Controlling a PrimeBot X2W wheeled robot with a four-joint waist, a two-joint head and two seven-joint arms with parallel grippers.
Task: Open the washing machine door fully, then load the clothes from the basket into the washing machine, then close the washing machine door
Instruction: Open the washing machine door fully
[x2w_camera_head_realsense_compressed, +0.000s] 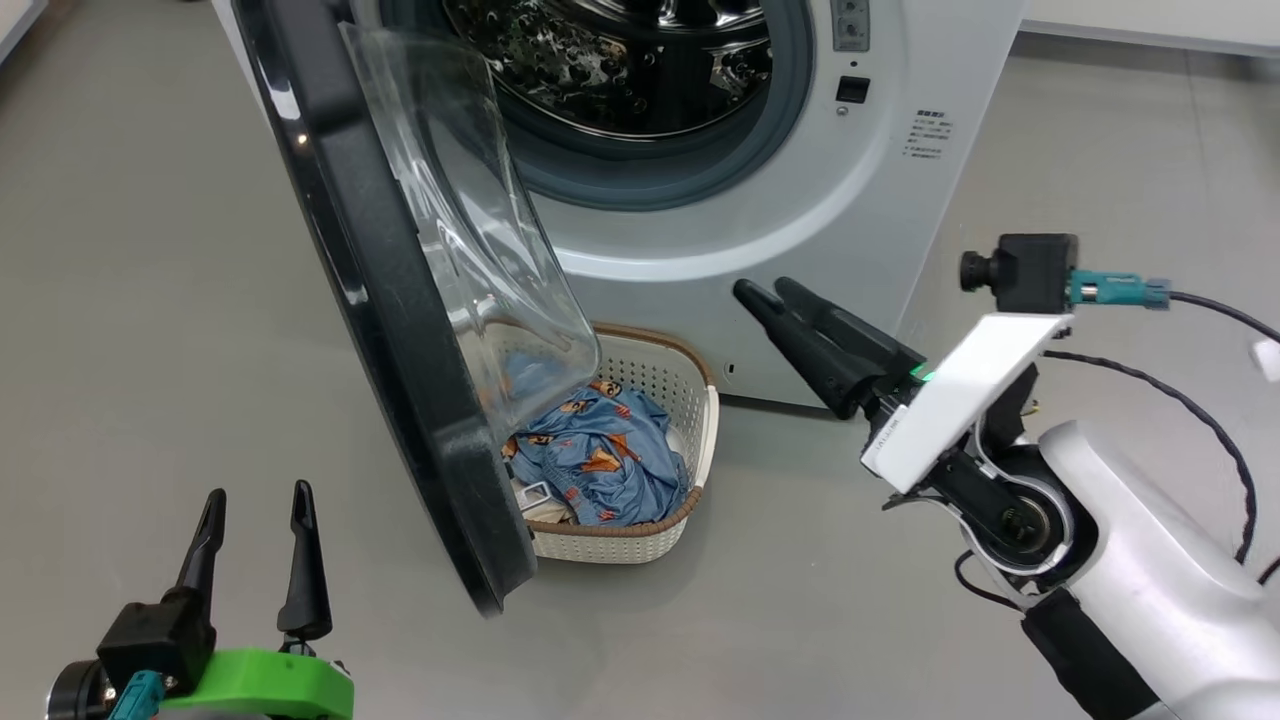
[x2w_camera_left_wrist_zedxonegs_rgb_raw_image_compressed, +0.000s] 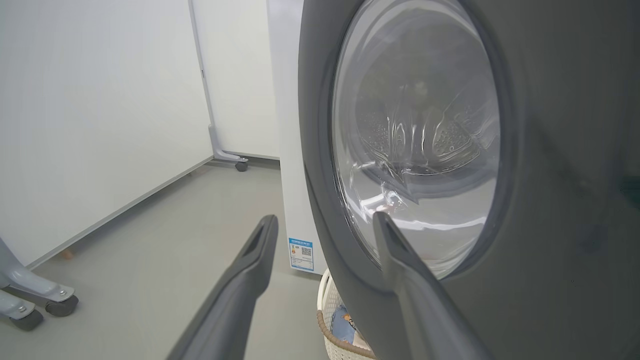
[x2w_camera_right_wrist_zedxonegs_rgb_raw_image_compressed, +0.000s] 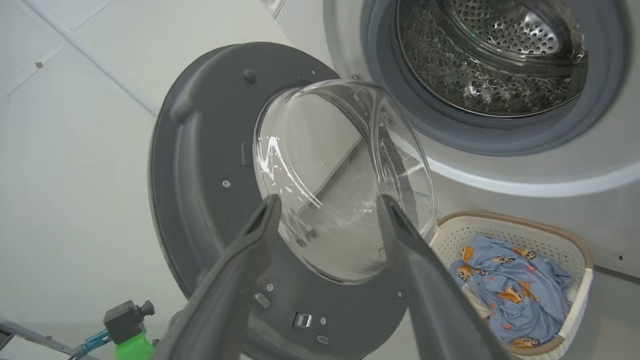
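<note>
The washing machine (x2w_camera_head_realsense_compressed: 800, 200) stands with its steel drum (x2w_camera_head_realsense_compressed: 620, 60) exposed. The washing machine door (x2w_camera_head_realsense_compressed: 400, 330), black-rimmed with a clear glass bowl, hangs swung out to the left. Below it, on the floor against the machine, sits the basket (x2w_camera_head_realsense_compressed: 706, 400) with the blue bear-print clothes (x2w_camera_head_realsense_compressed: 600, 450) inside, partly behind the door. My right gripper (x2w_camera_head_realsense_compressed: 765, 288) hovers open to the right of the basket, nothing in it; in the right wrist view its fingers (x2w_camera_right_wrist_zedxonegs_rgb_raw_image_compressed: 250, 250) frame the door's glass. My left gripper (x2w_camera_head_realsense_compressed: 255, 500) is open at the lower left, outside the door (x2w_camera_left_wrist_zedxonegs_rgb_raw_image_compressed: 550, 150).
Grey floor spreads around the machine. White wheeled partition panels (x2w_camera_left_wrist_zedxonegs_rgb_raw_image_compressed: 100, 125) stand to the left of the washer, with castor feet (x2w_camera_left_wrist_zedxonegs_rgb_raw_image_compressed: 55, 302) on the floor. A blue energy sticker (x2w_camera_left_wrist_zedxonegs_rgb_raw_image_compressed: 301, 254) marks the machine's side.
</note>
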